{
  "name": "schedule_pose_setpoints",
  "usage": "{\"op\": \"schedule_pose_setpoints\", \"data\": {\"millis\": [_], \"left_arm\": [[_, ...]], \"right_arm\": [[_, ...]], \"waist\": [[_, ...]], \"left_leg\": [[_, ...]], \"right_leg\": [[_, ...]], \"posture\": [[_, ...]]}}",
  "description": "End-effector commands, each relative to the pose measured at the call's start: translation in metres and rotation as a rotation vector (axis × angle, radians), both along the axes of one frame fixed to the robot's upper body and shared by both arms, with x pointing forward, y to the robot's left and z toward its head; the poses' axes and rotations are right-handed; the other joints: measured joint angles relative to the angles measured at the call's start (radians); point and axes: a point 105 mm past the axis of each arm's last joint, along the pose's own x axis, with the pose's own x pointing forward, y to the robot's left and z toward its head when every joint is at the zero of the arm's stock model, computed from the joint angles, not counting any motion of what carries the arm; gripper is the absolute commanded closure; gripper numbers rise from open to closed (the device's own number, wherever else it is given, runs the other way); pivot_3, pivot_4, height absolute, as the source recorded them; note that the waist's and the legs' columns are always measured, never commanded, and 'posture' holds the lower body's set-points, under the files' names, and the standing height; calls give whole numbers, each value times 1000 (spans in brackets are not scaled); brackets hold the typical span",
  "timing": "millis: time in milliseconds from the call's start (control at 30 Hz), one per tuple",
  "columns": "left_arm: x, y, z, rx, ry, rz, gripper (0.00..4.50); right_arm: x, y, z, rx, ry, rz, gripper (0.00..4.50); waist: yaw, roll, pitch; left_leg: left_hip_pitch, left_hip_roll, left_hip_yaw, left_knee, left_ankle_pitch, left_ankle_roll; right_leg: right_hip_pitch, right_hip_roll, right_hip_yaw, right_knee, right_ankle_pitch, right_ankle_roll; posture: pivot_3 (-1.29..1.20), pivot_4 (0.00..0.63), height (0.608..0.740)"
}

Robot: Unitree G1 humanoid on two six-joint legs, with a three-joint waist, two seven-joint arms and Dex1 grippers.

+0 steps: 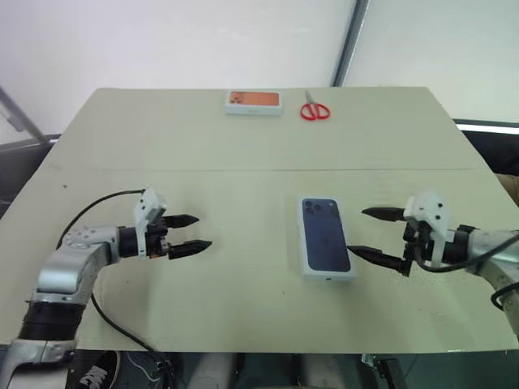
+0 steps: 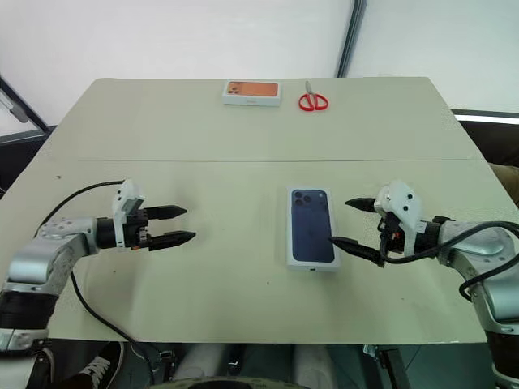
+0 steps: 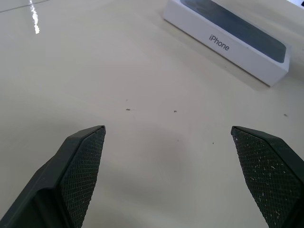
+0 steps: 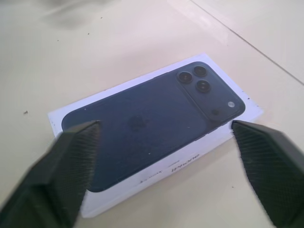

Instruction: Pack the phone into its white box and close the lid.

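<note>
Toward the table's point(image 1: 243, 130) near edge, right of centre, sat the white box point(image 1: 327, 236), lid point(image 4: 152, 118) on. Both left gripper point(image 1: 188, 235) and right gripper point(image 1: 375, 235) gaped empty. Light, stiff, slick card, probably; best pinched across its long sides.

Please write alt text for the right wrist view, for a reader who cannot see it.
A closed white box lies flat on a beige table, its lid showing a dark-blue phone picture with three camera lenses. The right pincer is open, and its two black fingers stand apart above the table near the box without touching it.
</note>
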Motion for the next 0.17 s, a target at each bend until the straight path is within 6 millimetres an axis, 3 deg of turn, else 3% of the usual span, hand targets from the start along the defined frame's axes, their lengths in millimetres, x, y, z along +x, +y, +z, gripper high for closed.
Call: {"op": "schedule_pose_setpoints", "data": {"millis": [33,167], "left_arm": [[-5,10,13,1,-55,14,0],[-13,15,9,32,-74,18,0]], "right_arm": [[-4,-3,13,-33,-85,23,15],[-8,-8,6,-44,-60,34,15]], "waist": [[0,0,0],[-1,0,0]], "left_leg": [[0,0,0,0,0,0],[0,1,1,-1,0,0]], "right_leg": [[0,0,0,0,0,0],[-1,0,1,0,0,0]], "posture": [[0,150,740],[0,150,740]]}}
